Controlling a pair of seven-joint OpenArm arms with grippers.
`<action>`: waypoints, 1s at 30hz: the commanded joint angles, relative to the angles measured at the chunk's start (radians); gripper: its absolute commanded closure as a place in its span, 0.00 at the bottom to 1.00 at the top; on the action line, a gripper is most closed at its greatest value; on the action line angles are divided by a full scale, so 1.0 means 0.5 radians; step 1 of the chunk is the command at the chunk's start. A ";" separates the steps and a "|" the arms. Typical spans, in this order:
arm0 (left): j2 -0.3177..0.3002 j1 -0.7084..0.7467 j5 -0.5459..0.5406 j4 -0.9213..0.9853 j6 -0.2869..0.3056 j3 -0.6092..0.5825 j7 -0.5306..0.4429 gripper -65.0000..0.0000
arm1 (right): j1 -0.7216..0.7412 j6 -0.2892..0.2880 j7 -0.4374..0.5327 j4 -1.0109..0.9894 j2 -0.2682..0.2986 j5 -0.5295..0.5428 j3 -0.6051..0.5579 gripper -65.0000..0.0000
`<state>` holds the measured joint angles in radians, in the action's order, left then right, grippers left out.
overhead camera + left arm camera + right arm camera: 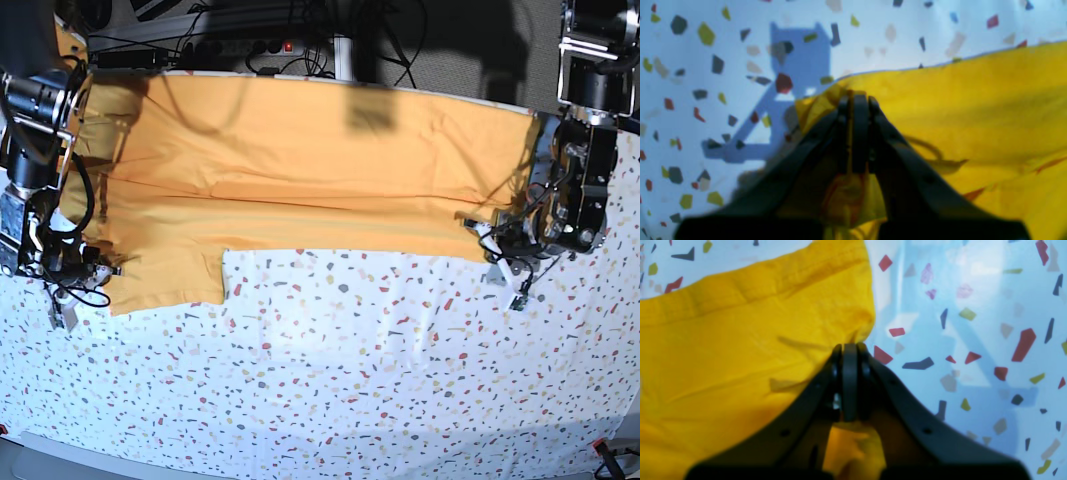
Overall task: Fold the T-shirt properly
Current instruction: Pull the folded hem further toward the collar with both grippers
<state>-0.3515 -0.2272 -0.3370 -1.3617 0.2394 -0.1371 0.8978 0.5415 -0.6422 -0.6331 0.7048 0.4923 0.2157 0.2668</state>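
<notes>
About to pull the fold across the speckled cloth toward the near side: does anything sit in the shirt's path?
Nothing visible does. Both grippers, left and right, are shut on the T-shirt; the tablecloth ahead shows only its pattern.

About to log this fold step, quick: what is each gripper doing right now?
Left gripper: closed, pinching the T-shirt at its edge.
Right gripper: closed, pinching the T-shirt's edge too.
</notes>
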 commanded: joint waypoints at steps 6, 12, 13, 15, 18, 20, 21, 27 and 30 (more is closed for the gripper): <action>-0.026 -0.021 -0.008 -0.282 -0.002 0.011 0.011 1.00 | -0.080 -0.112 -0.070 0.512 0.043 0.117 0.003 1.00; -0.036 0.040 -0.008 -0.525 -0.001 0.011 0.088 1.00 | -0.487 -0.112 -0.182 1.150 0.047 0.212 0.008 1.00; -0.037 0.061 -0.006 -0.571 -0.001 0.011 0.101 1.00 | -0.570 -0.112 -0.183 1.263 0.046 0.213 0.018 1.00; -0.059 0.117 -0.007 -0.674 -0.005 0.011 0.127 1.00 | -0.733 -0.112 -0.186 1.484 0.046 0.214 0.056 1.00; -0.117 0.217 0.002 -0.846 -0.015 0.011 0.154 1.00 | -0.958 -0.112 -0.220 1.762 0.042 0.214 0.170 1.00; -0.160 0.297 0.071 -0.956 -0.024 0.011 0.156 1.00 | -1.093 -0.112 -0.237 1.907 0.040 0.236 0.282 1.00; -0.182 0.336 0.114 -1.007 -0.062 0.011 0.157 1.00 | -1.159 -0.112 -0.258 1.966 0.040 0.276 0.348 1.00; -0.272 0.572 0.315 -1.180 -0.188 0.011 0.156 1.00 | -1.498 -0.112 -0.323 2.184 0.040 0.530 0.752 1.00; -0.273 0.660 0.314 -1.180 -0.188 0.011 0.156 1.00 | -1.614 -0.112 -0.324 2.206 0.040 0.596 0.878 1.00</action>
<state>-0.4740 0.1150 -0.1905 -1.9320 0.1532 -0.1383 0.9936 -0.2726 -0.6971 -0.8135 1.7897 0.4904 0.5049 0.6956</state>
